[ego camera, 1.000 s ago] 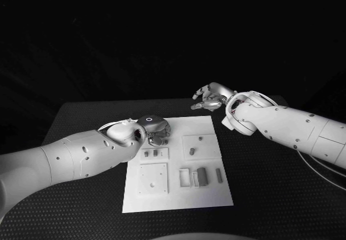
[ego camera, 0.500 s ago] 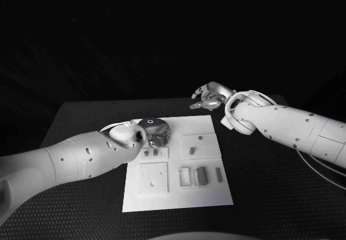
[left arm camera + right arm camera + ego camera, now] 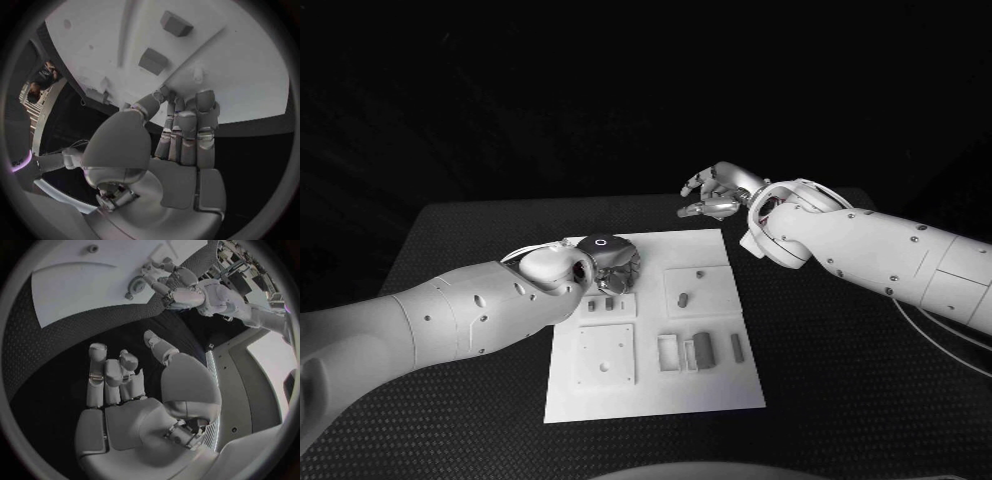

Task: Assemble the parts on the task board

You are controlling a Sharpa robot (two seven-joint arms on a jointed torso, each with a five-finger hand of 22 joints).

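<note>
Left hand [image 3: 610, 262], silver metal, jointed: over the far-left corner of the task board [image 3: 661, 395], fingers bent and close together, tips at the board's surface, holding nothing visible. Task board: flat white rectangular plate on a black, dimpled desk [image 3: 848, 380]; raised square panels with small block-shaped parts [image 3: 702, 349] at its middle and near half. Right hand [image 3: 714, 196], same build: beyond the board's far-right corner, above the desk, fingers loosely curled, empty.

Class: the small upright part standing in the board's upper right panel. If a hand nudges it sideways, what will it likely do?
The part looks stiff and blocky, so it probably won't bend. It stands taller than wide on the board, so it may tip if loose. Being small, it is likely light.
</note>
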